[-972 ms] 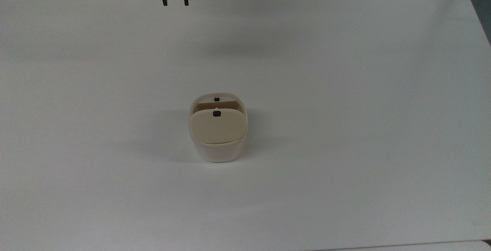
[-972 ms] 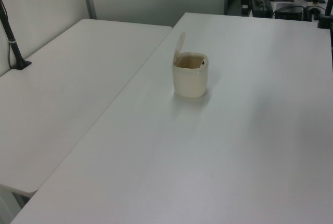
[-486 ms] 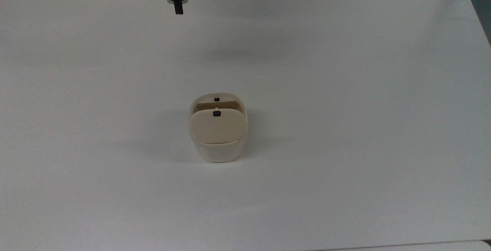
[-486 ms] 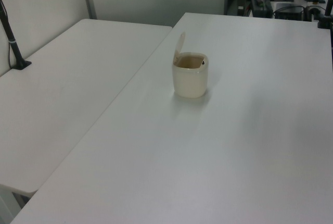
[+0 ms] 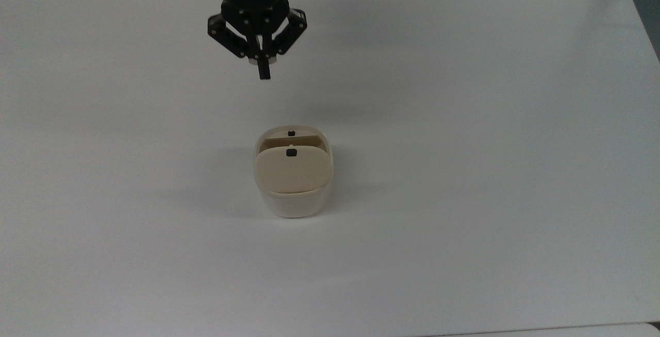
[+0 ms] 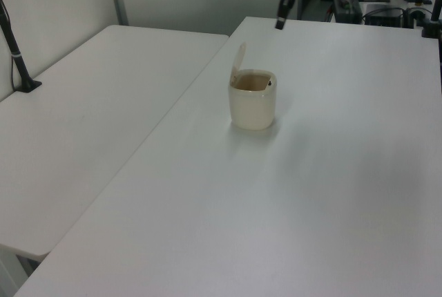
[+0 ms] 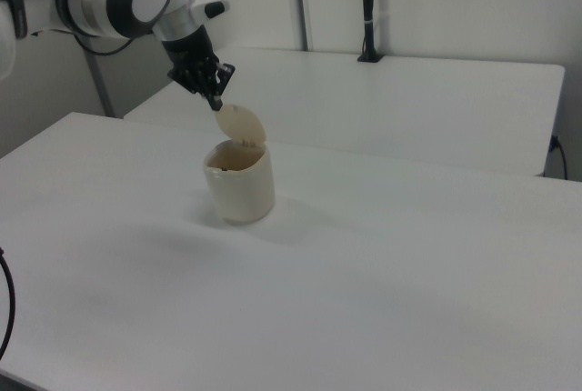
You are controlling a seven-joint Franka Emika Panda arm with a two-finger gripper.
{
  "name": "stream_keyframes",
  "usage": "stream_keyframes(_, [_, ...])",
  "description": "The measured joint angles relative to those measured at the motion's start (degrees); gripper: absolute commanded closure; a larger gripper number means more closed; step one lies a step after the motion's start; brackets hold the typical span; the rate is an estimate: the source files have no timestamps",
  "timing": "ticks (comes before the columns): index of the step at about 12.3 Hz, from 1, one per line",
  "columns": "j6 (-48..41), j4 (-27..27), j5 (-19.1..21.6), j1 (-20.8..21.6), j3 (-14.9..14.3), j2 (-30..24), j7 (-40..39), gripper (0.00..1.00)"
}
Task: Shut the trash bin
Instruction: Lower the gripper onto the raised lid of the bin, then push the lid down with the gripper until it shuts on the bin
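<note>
Hanging above the worktop, the gripper has its jaws pressed together into one dark tip, holding nothing and touching nothing. In the top view it sits toward the upper edge, well apart from the trash bin, which stands near the middle of the worktop. In the right view the gripper's tip lies just beside the top edge of the raised lid, and whether it touches cannot be told from there. In the left view the tip is a dark sliver near the upper edge, with the rest of the arm cut off.

The bin is cream-white with rounded corners; its beige lid stands tilted up, leaving the mouth open. A small black mark sits on the lid, and a second one shows on the far inner rim. The bin's inside is shadowed and hard to read.

A second white table adjoins the worktop, with a black post at its far edge and pale partition walls behind.
</note>
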Motion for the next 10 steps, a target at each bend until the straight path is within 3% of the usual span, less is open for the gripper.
stream_keyframes(5, [20.62,0.75,0.57,0.97,0.03,5.8,6.16,1.0])
stream_keyframes(10, [25.54,0.89,0.57,2.2,0.03,10.41,7.51,1.0])
